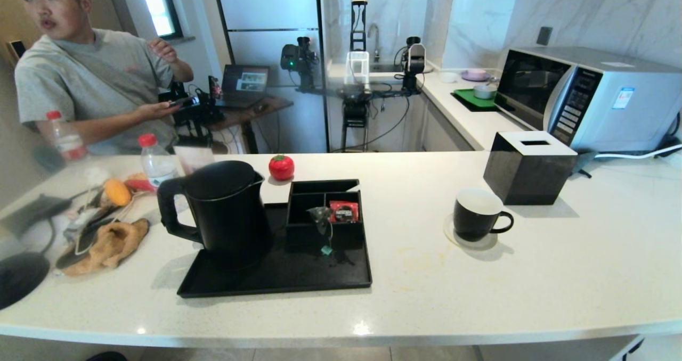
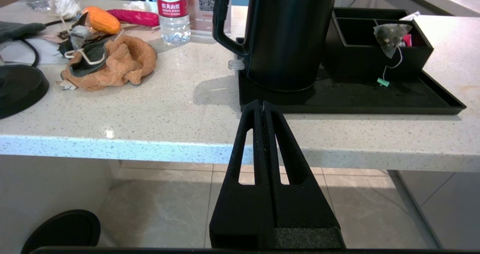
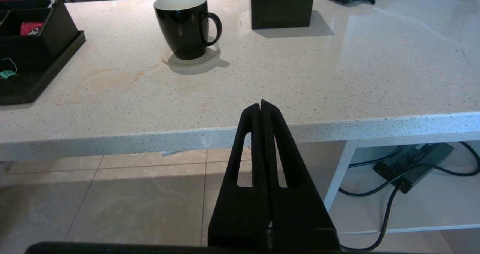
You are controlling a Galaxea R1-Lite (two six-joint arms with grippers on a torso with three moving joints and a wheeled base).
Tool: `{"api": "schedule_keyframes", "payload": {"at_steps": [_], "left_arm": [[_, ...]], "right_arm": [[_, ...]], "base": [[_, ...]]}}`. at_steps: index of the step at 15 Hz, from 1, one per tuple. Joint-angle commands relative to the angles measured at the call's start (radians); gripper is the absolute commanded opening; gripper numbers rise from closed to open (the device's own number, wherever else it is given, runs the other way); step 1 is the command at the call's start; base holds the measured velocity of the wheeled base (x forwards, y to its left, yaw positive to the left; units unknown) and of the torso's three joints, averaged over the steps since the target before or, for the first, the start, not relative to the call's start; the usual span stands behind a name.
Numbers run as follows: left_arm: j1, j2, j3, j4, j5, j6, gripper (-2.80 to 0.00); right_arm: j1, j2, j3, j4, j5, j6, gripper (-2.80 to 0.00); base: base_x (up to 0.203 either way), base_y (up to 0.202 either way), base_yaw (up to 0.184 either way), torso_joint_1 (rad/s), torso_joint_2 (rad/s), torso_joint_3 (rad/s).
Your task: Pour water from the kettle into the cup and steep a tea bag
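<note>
Nothing is being handled yet: the left tool [image 2: 262, 106] is hanging below the front edge of the worktop [image 1: 426, 276] with its fingers pressed together and empty, facing the kettle [image 1: 224, 212], and the right tool [image 3: 261, 104] is waiting likewise closed and empty below the edge, facing the cup [image 1: 476, 214]. The kettle is standing upright on the left part of the black tray [image 1: 277, 281], its loop handle turned toward the left arm and its spout toward the compartment box [image 1: 325, 212]. The likeliest trouble is coming from that closeness (the kettle is just beside the box): a tilted lift could be knocking the box or snagging the tea bag [image 1: 321, 214], which is perching on the box's front edge with its string and teal tag dangling down to the tray. The cup is standing well apart from the tray on a clear coaster, handle to the right, so a full kettle would be travelling far, and a loose grip on the handle could be slopping water onto the worktop. The cup's white inside is looking empty; the box is holding a red sachet [image 1: 343, 212]; whether the kettle is holding water cannot be told, since its lid is on.
</note>
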Motion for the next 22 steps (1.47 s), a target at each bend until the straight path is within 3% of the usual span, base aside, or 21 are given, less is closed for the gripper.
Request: {"api": "schedule_keyframes", "payload": {"at_steps": [1, 13, 16, 18, 20, 22], "left_arm": [[0.000, 0.000, 0.000, -0.001, 0.000, -0.001, -2.80], [0.000, 0.000, 0.000, -0.001, -0.001, 0.004, -2.80], [0.000, 0.000, 0.000, -0.023, 0.000, 0.041, -2.80], [0.000, 0.000, 0.000, -0.096, -0.003, 0.068, -2.80], [0.000, 0.000, -0.026, -0.127, -0.007, 0.070, -2.80], [0.001, 0.000, -0.101, -0.077, -0.008, 0.070, -2.80]], "right_arm": [[0.000, 0.001, 0.000, 0.000, 0.000, 0.000, -2.80], [0.000, 0.001, 0.000, 0.000, 0.000, 0.000, -2.80], [0.000, 0.001, 0.000, 0.000, 0.000, 0.000, -2.80], [0.000, 0.001, 0.000, 0.000, 0.000, 0.000, -2.80], [0.000, 0.001, 0.000, 0.000, 0.000, 0.000, -2.80], [0.000, 0.001, 0.000, 0.000, 0.000, 0.000, -2.80]], "base": [[0.000, 0.000, 0.000, 0.000, 0.00, 0.000], [0.000, 0.000, 0.000, 0.000, 0.00, 0.000], [0.000, 0.000, 0.000, 0.000, 0.00, 0.000], [0.000, 0.000, 0.000, 0.000, 0.00, 0.000], [0.000, 0.000, 0.000, 0.000, 0.00, 0.000], [0.000, 0.000, 0.000, 0.000, 0.00, 0.000]]}}
